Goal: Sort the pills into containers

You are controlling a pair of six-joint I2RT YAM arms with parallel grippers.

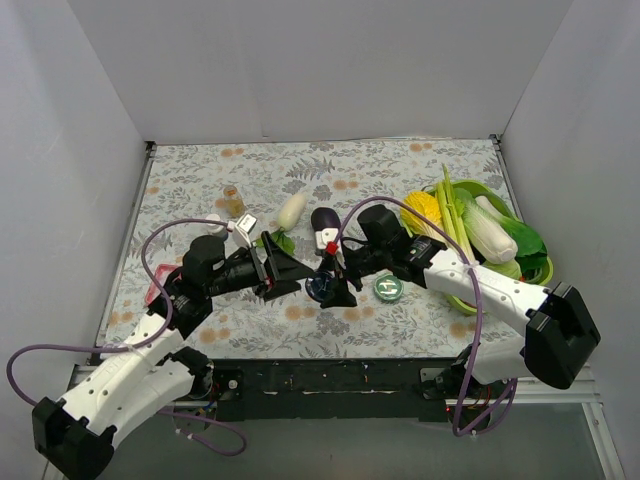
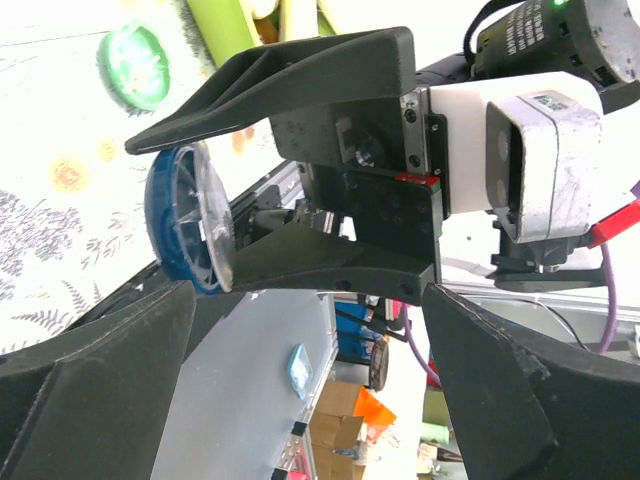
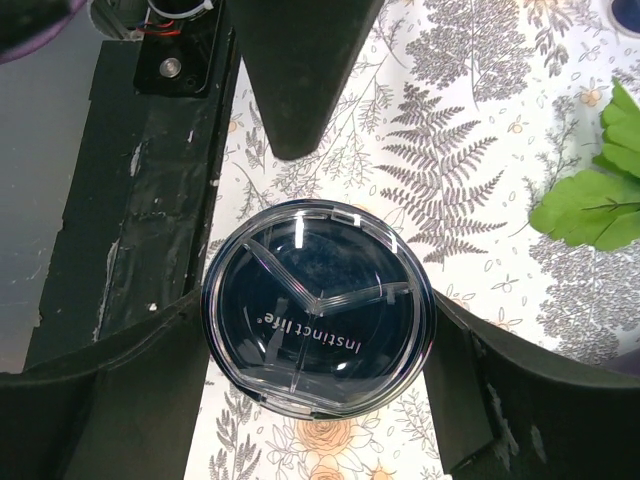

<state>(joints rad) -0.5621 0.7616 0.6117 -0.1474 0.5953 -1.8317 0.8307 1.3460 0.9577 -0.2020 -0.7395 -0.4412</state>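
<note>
A round blue tin (image 3: 318, 305) with a clear three-part lid reading "instinct life" sits between my right gripper's (image 3: 318, 345) fingers, which are shut on its sides well above the floral cloth. It shows in the top view (image 1: 320, 289) and edge-on in the left wrist view (image 2: 188, 228). My left gripper (image 1: 288, 272) is wide open and empty just left of the tin, fingers pointing at it. A green-topped tin (image 1: 388, 288) lies to the right. An amber bottle (image 1: 233, 201) stands at the back left. I see no loose pills.
A lime-green tray (image 1: 540, 268) of vegetables stands at the right. A white radish (image 1: 291, 210), a leaf (image 3: 590, 200) and a dark eggplant (image 1: 325, 219) lie behind the grippers. A small white vessel (image 1: 213, 226) sits left. The table's black front edge (image 3: 130, 200) is close.
</note>
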